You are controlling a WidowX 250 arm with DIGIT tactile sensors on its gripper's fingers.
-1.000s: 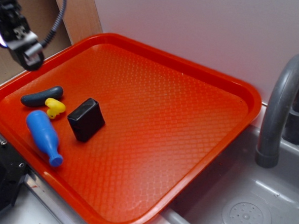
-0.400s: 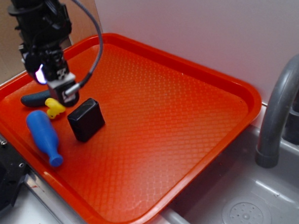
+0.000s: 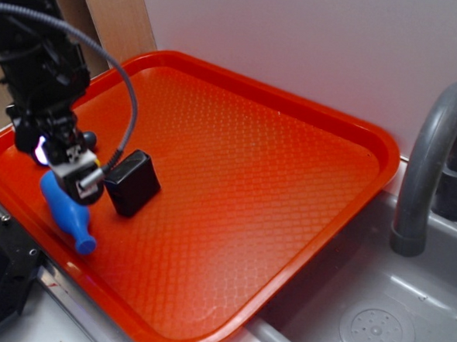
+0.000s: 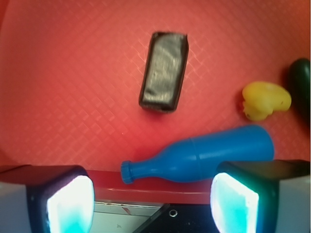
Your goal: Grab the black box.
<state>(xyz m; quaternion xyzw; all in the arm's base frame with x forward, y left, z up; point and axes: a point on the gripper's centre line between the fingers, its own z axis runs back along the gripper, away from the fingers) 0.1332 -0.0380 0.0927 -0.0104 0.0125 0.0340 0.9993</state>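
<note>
gripper (image 4: 150, 206) jaws apart, nothing held | black box (image 4: 164, 71) at 12 o'clock, blue pin (image 4: 204, 155) between | descend now and you clip the pin

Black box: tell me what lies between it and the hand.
The blue pin lies crosswise between the open hand and the black box, which sits clear beyond it on the tray. Nothing covers the box.

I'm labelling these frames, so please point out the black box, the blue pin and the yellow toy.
black box (image 4: 164, 72), wrist view, middle of its glossy top face.
blue pin (image 4: 214, 153), wrist view, middle of its thick body.
yellow toy (image 4: 265, 99), wrist view, centre of its rounded body.
</note>
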